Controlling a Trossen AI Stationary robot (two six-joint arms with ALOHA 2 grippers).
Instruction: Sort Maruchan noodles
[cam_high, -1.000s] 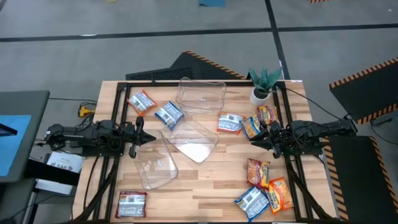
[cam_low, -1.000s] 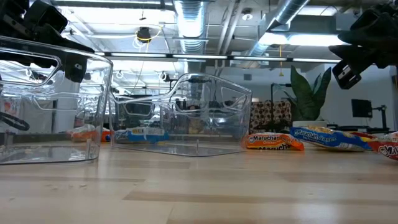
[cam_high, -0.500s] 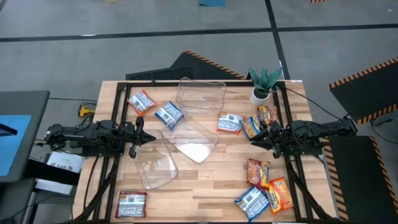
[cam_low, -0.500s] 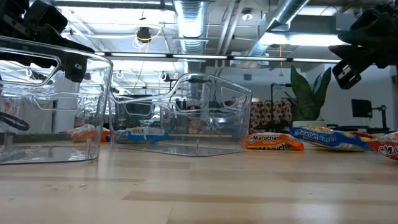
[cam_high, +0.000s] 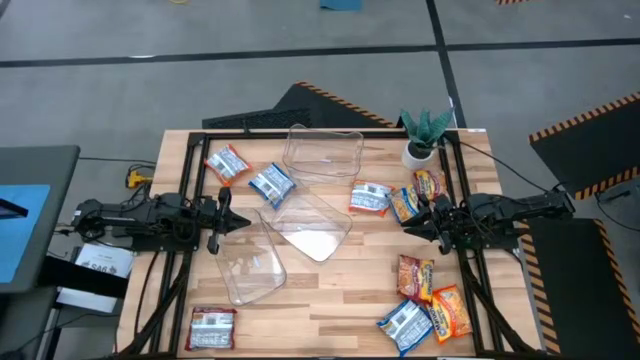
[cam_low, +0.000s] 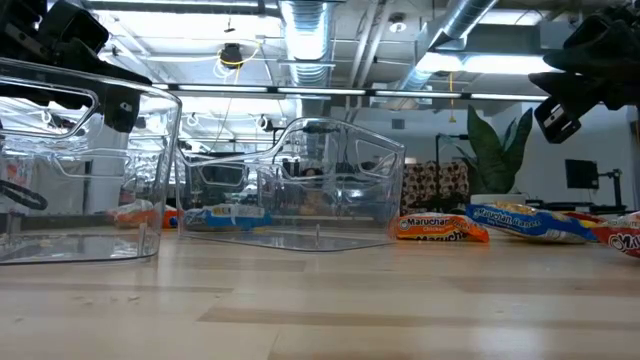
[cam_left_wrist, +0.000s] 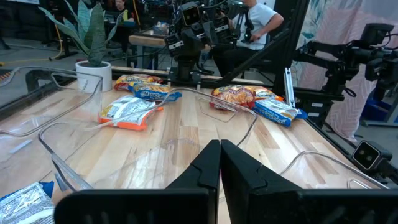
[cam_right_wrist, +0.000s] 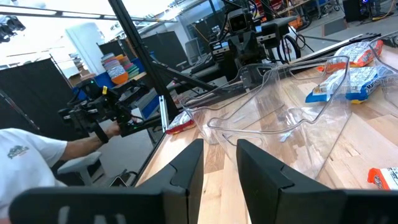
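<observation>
Hovering over the left edge of the tabletop, the left end effector has its two fingers clenched together with nothing between them and touches nothing; near it in the high view lie a red-and-white packet and a blue-and-white packet toward the far left side, and another red-and-white packet at the near left corner; a clear bin lies tipped beside the left end effector's tip, a second clear bin sits at the middle, and a third clear bin stands toward the far edge; right of centre an orange-and-white packet lies next to an orange packet, with one more orange packet just below a small potted plant at the far right corner; the right end effector hangs just beside those orange packets, its fingers released to a narrow gap, grasping nothing and touching nothing; toward the near right corner sit an orange packet, a second orange packet and a blue-and-white packet close together; the right wrist view also catches a person's white sleeve beyond the tabletop; in the low view an orange Maruchan packet and a blue-and-white one lie flat to the right of the clear bins.
</observation>
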